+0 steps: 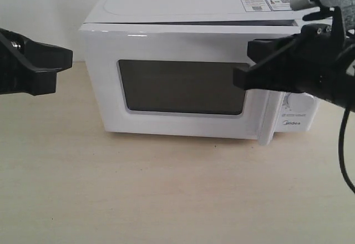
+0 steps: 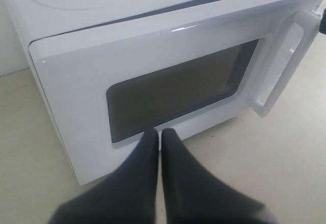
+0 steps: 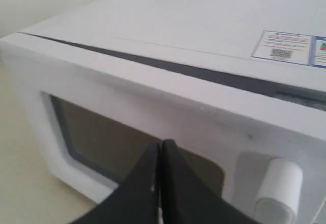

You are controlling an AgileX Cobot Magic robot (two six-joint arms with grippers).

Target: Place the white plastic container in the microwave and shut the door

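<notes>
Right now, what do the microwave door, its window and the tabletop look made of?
Door: glossy white, plastic or painted metal; it shows sharp highlights. Window: dark, glass-like pane, faintly reflective. Tabletop: pale matte wood or laminate, with faint grain.

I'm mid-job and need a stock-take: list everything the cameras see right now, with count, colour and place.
microwave: one, white, on the table, back centre
door: one, white with a dark window, on the microwave's front; a dark gap shows along its top edge
handle: one, white, upright on the door's right side
dial: one showing, white, right of the door, partly hidden by the right gripper
stickers: two, white with coloured print, on the microwave's top, right front
table: one, pale wood
cable: one, black, at the right edge
container: none in view
left gripper: black, shut, in the air left of the door
right gripper: black, shut, before the door's upper right
</notes>
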